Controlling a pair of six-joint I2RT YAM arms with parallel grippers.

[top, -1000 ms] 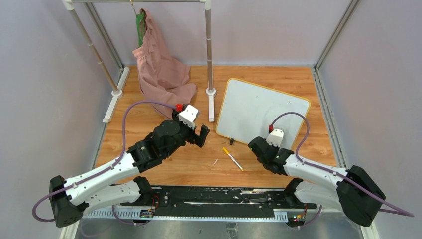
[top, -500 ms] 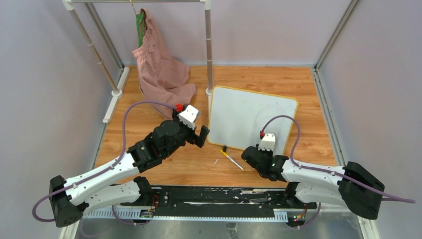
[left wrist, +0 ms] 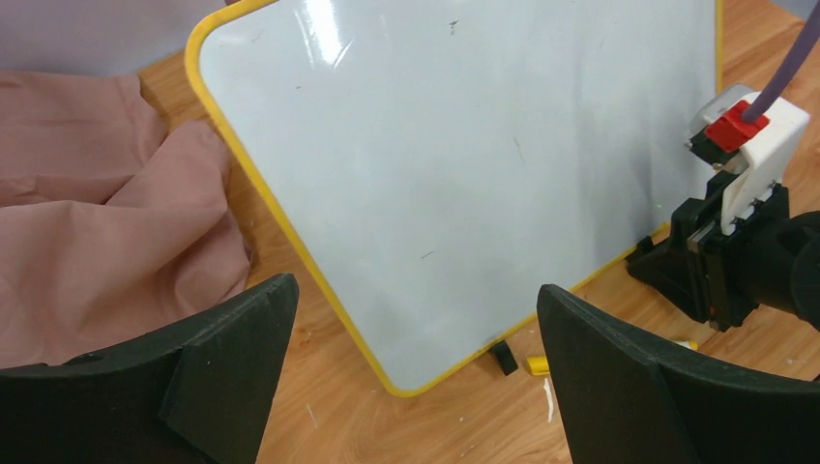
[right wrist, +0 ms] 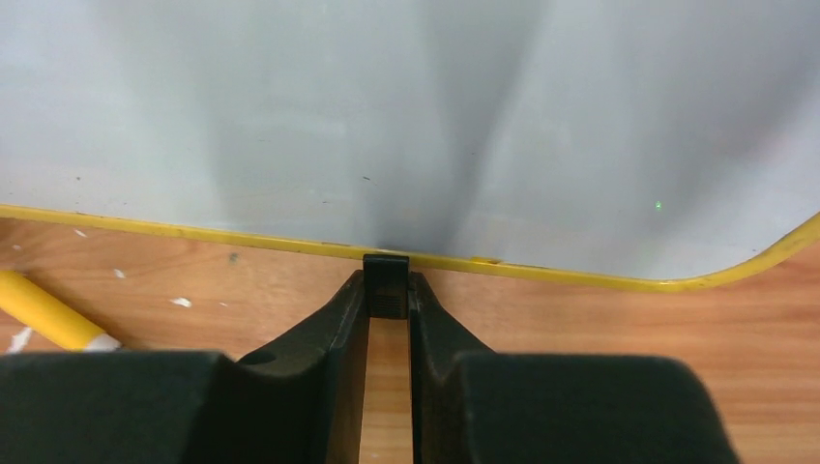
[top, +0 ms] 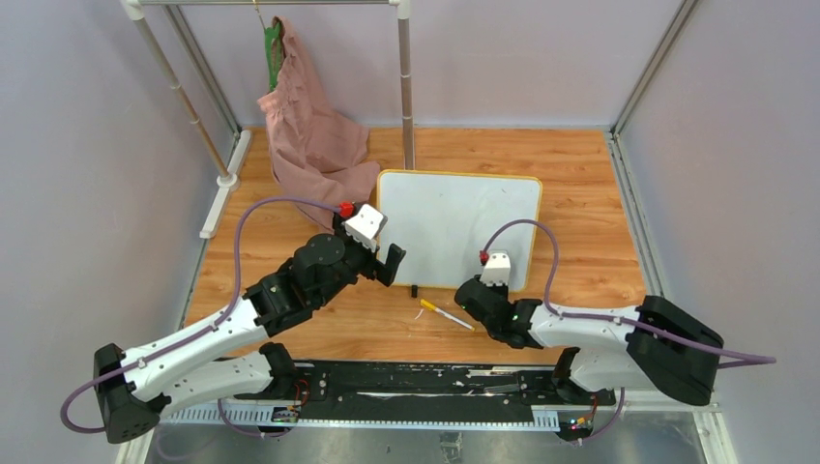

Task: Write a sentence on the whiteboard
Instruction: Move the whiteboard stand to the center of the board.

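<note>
Spanning the whole floor of the cell, the wooden table [top: 580, 193] carries everything else. At its far left a rack [top: 406, 87] of white poles stands, and a pink cloth [top: 314, 135] hangs from it and bunches on the wood below. The whiteboard [top: 459, 227] sits in the middle of the table, its long edges about square to the arms, its far left corner close to the foot of the rack pole and to the folds of the cloth [left wrist: 106, 232]; whether it lies quite flat cannot be told. The left gripper [top: 384, 263] hovers just off the board's near left corner with its jaws spread wide and nothing between them; from its own camera the left gripper [left wrist: 416, 295] frames that rounded yellow corner of the board [left wrist: 464, 164]. The right gripper [top: 481, 293] meets the board's near edge right of centre, and its jaws are drawn narrow. From the wrist, the right gripper [right wrist: 387, 290] pinches the small black foot [right wrist: 387, 275] that juts out from the yellow frame of the board [right wrist: 406, 116]. A marker [top: 447, 315] with a yellow end lies on the wood between the two grippers, just in front of the near edge and apart from it. A second foot [top: 414, 290] shows at that edge, near the left corner
</note>
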